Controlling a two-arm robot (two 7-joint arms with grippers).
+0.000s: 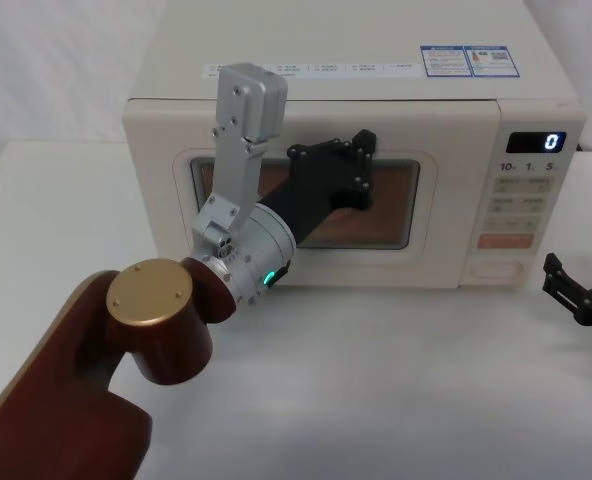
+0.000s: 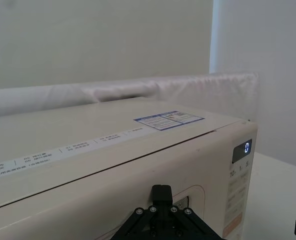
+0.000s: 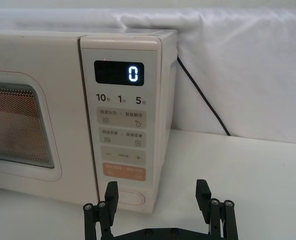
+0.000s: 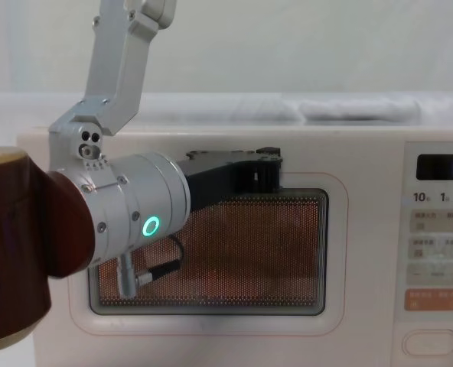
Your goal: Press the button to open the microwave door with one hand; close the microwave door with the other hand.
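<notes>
The microwave door (image 1: pixel 306 205) is sitting flush with the cream front of the oven, its edge lining up with the control panel (image 1: pixel 521 200), so the closing step looks all but finished. The left gripper (image 1: pixel 351 165) is reaching in from the robot's left and pressing against the upper part of the door's dark window (image 4: pixel 234 252); its fingers are together, and the left wrist view is showing just its tip (image 2: pixel 160 192) against the top of the door. To do this step well, the left arm is best pushing straight into the panel, square to the face and towards the latch side near the control panel, with steady pressure until the latch seats, rather than sliding across the window mesh. A push too near the hinge side would take more force and might nudge the whole oven backwards on the white table (image 1: pixel 396 380). The right gripper (image 3: pixel 158 200) is hovering low just in front of the panel's lower corner with its fingers (image 3: pixel 110 192) spread apart and holding nothing, close to the wide oval button (image 3: pixel 130 198) beneath the orange key (image 3: pixel 124 172); it should be keeping clear of that button so the door is not released again. The display (image 3: pixel 119 73) is reading zero.
</notes>
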